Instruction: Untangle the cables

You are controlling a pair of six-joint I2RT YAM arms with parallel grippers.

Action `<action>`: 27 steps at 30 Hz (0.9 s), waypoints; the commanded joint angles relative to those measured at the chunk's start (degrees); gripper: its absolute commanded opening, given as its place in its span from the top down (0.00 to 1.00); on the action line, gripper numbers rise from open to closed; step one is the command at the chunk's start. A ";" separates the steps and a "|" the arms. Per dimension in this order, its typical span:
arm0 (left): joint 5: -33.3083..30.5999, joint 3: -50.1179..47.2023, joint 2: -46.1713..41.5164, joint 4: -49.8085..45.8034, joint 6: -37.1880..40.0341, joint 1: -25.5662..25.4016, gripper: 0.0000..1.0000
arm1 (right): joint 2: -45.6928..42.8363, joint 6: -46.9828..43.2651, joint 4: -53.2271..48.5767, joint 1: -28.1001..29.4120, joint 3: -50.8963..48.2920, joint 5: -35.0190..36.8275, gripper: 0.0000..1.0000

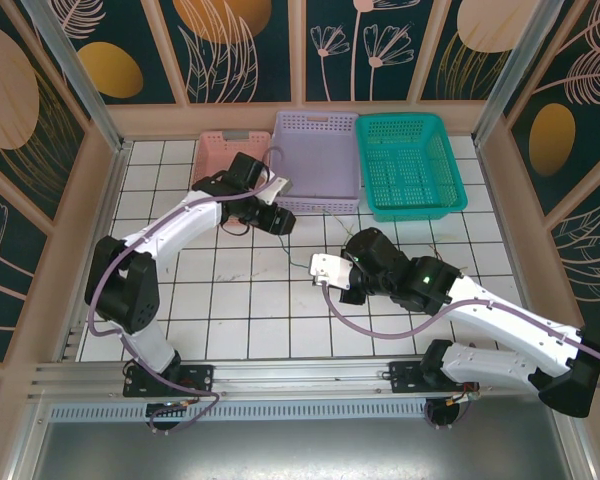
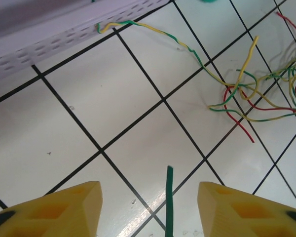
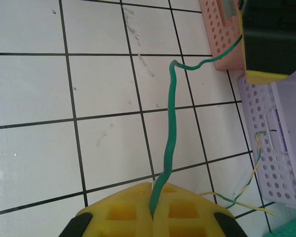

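Observation:
My right gripper (image 3: 153,210) is shut on one end of a green cable (image 3: 170,143). From there the cable runs across the white tiles to my left gripper (image 3: 266,49) by the baskets. In the left wrist view the green cable's (image 2: 169,197) other end pokes up between the yellow fingers (image 2: 69,207), which stand wide apart and do not touch it. A tangle of yellow, green and red cables (image 2: 256,94) lies to the right, with one yellow-green strand (image 2: 153,32) reaching the lilac basket. From above, the left gripper (image 1: 283,222) and right gripper (image 1: 352,243) are about two tiles apart.
Three baskets line the back of the table: pink (image 1: 216,150), lilac (image 1: 318,160) and teal (image 1: 410,165). The lilac basket's wall (image 2: 49,37) is just ahead of the left gripper. Wooden walls close in the tiled floor (image 1: 240,300).

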 commanded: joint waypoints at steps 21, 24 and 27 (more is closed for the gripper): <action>-11.41 -6.20 -8.88 33.42 -53.34 10.85 1.00 | -1.79 8.40 1.47 8.92 -4.24 0.71 1.00; -11.66 -4.41 -9.21 33.09 -56.27 12.51 1.00 | -2.69 10.49 2.87 9.66 -6.37 1.05 1.00; -10.42 -2.76 -8.29 30.22 -59.19 13.39 1.00 | -3.72 11.91 4.96 9.63 -7.55 1.06 1.00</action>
